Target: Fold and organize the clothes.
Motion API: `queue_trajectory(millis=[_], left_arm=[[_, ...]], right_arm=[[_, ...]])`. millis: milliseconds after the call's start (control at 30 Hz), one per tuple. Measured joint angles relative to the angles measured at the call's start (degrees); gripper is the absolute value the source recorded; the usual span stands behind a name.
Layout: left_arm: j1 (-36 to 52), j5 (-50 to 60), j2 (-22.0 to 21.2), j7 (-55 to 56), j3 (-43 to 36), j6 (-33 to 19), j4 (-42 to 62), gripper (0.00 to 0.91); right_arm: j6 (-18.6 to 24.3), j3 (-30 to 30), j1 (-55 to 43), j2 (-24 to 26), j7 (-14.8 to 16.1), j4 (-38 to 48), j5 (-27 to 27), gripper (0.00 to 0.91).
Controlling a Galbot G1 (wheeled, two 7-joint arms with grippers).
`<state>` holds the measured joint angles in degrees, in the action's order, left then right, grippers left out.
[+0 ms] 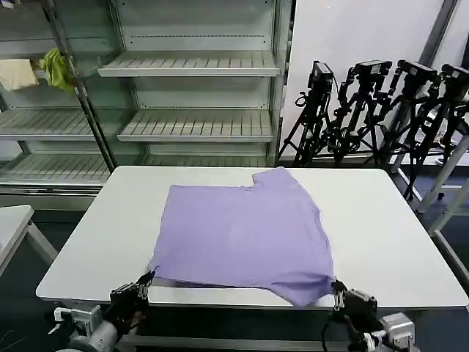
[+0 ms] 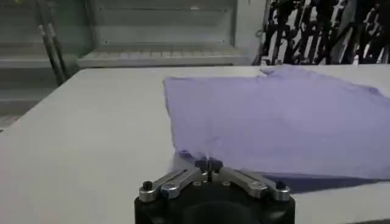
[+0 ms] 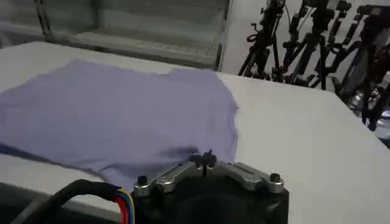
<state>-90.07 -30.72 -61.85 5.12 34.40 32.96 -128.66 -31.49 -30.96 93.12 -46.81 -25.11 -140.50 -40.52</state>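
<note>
The clothes are one lavender T-shirt [image 1: 245, 235], plain side up on the white table [image 1: 388, 220], its near edge lifted by both my grippers. One sleeve points toward the far edge. My left gripper [image 1: 146, 282] is at the shirt's near left corner, just off the table's front edge. In the left wrist view the T-shirt [image 2: 274, 122] reaches the left gripper [image 2: 209, 164], whose fingers are closed together on the hem. My right gripper [image 1: 338, 291] is at the near right corner. In the right wrist view the right gripper [image 3: 204, 159] is pinched shut against the edge of the T-shirt [image 3: 122, 115].
Bare table surrounds the shirt on the left, right and far sides. Metal shelves [image 1: 194, 66] stand behind, with a yellow-green cloth [image 1: 55, 67] and a cream cloth [image 1: 16, 73] at the upper left. Black tripods [image 1: 381, 110] stand at the back right. A small table [image 1: 11, 220] is at the left.
</note>
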Motion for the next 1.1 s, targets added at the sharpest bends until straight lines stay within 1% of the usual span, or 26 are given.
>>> queue_trajectory(millis=[367, 633, 1100], left_arm=[[8.1, -1.3, 1.3, -1.1, -2.4, 0.0, 5.8, 0.01], [14.1, -1.7, 2.4, -1.8, -4.2, 0.0, 10.5, 0.01], [22.3, -1.9, 3.0, -2.3, -7.0, 0.0, 16.5, 0.01]], right_arm=[[0.3, 3.5, -12.2, 0.0, 0.4, 8.2, -2.8, 0.0], [0.5, 7.2, -20.4, -0.2, 0.9, 14.0, -3.6, 0.0], [0.1, 13.2, -31.6, -1.3, 0.9, 20.1, -4.2, 0.0]])
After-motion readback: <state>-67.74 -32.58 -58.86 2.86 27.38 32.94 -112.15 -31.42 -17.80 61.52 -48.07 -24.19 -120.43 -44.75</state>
